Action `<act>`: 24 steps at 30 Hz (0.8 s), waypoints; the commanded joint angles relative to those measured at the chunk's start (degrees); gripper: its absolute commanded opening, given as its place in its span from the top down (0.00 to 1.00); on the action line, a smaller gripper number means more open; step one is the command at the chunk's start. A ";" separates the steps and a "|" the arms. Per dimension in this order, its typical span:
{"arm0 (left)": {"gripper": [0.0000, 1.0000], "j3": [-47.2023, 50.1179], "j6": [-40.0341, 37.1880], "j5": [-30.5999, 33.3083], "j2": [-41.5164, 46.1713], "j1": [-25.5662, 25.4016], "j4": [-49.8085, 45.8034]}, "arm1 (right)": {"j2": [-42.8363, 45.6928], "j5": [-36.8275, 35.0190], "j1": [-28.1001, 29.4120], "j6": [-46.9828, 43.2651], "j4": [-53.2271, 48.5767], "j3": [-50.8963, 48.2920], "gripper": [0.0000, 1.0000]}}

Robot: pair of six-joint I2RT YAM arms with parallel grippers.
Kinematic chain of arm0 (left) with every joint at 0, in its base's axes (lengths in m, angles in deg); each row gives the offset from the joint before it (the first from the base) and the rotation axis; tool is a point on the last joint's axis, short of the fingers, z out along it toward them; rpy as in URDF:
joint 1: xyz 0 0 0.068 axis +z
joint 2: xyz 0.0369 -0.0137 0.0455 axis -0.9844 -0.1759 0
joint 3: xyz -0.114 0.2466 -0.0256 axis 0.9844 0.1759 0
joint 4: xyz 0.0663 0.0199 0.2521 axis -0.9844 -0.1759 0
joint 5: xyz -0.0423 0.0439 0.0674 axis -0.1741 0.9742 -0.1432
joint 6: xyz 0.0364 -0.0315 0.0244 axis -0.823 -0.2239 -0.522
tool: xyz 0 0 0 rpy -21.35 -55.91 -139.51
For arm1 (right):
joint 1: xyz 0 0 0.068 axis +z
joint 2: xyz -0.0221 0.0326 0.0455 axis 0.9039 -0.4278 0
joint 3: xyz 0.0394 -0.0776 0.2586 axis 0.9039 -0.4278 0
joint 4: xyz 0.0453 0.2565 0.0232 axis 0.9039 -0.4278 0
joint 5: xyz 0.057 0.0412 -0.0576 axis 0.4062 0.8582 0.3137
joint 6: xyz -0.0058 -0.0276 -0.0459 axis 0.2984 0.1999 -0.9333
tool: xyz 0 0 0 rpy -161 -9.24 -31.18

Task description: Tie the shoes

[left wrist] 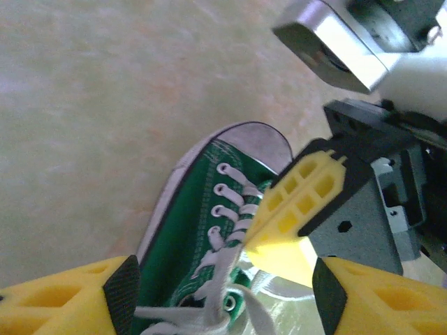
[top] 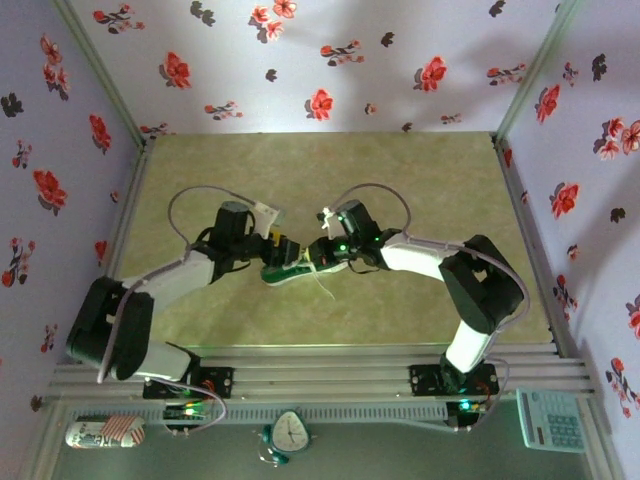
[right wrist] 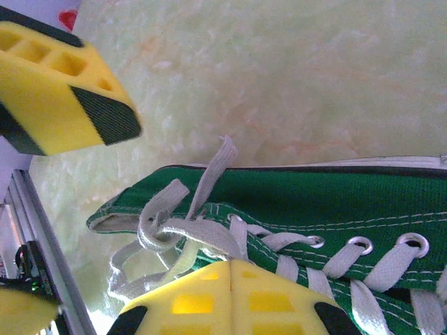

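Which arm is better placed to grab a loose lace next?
Left, probably. The left gripper is open, straddling the white laces at the collar of the green sneaker. The right gripper is shut, tips against the laces, and would have to open first.

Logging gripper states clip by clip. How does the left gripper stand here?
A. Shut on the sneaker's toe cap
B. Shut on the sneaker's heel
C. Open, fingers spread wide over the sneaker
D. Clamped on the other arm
C: in the left wrist view the left gripper has its yellow fingers far apart at the picture's lower corners, with the green sneaker and white laces lying between them, nothing pinched.
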 commanded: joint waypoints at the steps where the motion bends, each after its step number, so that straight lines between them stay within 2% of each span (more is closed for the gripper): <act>1: 0.29 -2.62 -4.70 -6.92 -2.40 0.29 -0.91 | -0.97 2.36 -0.68 0.28 1.42 -0.51 1.00; 8: 0.35 -3.22 -6.20 -9.11 -4.40 0.26 -3.33 | -1.22 2.59 -1.29 -0.66 1.10 -0.90 1.00; 11: 0.35 -2.20 -6.75 -10.12 -4.43 0.20 -3.88 | -1.06 2.92 -1.73 -0.56 2.00 -1.55 1.00; 24: 0.34 -4.45 -9.22 -7.24 -8.00 0.20 -6.36 | -1.54 4.97 -2.09 -0.31 3.05 -1.87 1.00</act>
